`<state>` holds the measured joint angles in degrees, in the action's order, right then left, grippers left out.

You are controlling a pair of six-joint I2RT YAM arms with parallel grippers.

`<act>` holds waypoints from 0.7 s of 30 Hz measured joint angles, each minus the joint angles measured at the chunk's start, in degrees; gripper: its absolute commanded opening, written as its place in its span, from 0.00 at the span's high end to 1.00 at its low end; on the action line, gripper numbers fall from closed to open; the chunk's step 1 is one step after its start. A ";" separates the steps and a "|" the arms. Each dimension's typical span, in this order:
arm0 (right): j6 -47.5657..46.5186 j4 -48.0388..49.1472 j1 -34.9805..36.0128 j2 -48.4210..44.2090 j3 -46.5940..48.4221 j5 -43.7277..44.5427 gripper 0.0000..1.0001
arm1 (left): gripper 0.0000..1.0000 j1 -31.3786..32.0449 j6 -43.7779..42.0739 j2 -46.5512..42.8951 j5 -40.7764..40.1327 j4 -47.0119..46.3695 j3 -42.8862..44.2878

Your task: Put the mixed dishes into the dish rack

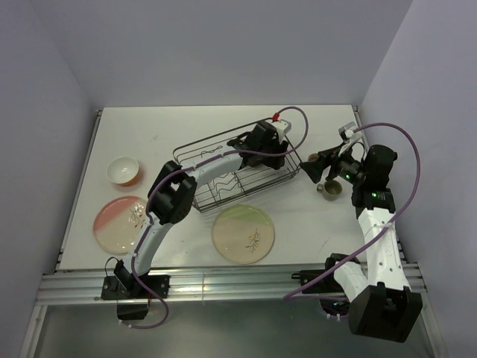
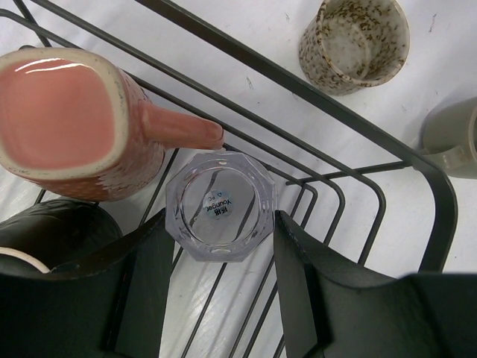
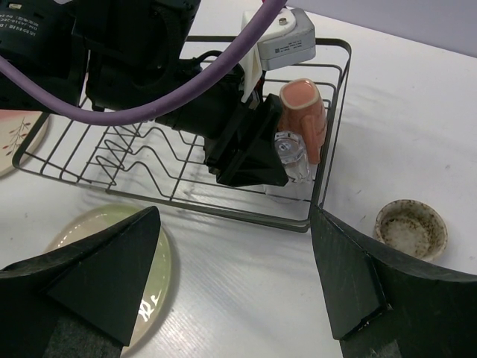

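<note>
The black wire dish rack (image 1: 195,153) stands mid-table. My left gripper (image 2: 223,224) reaches into its right end, shut on the clear glass (image 2: 220,195), which stands upside down on the rack wires. The pink mug (image 2: 67,119) sits in the rack right beside the glass. My right gripper (image 3: 232,224) hangs open over bare table just right of the rack, holding nothing. A speckled brown mug (image 3: 411,227) and an olive mug (image 2: 455,138) stand on the table outside the rack. The green-tinted plate (image 1: 243,234), pink-tinted plate (image 1: 119,222) and orange bowl (image 1: 122,170) lie on the table.
The rack's wavy plate dividers (image 3: 141,153) hold nothing. The left arm stretches across the rack from the near left. Walls close in the table on the left, back and right. The right arm's purple cable (image 1: 406,160) loops above the table's right side.
</note>
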<state>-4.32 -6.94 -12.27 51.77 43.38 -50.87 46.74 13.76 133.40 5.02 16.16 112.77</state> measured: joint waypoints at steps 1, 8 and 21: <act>0.02 0.00 0.00 0.00 -0.02 0.00 0.11 | 0.62 0.07 -0.07 0.00 -0.04 0.00 0.00; 0.13 0.04 -0.02 -0.02 -0.76 0.00 0.11 | 0.49 0.28 -0.20 0.00 -0.28 0.13 0.09; 0.24 0.07 -0.15 -0.35 -0.79 0.04 0.11 | 0.30 1.03 -0.52 0.02 -0.39 3.02 0.39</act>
<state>-4.08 -6.87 -12.43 51.42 42.59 -50.83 47.77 13.23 133.43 4.62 19.18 113.16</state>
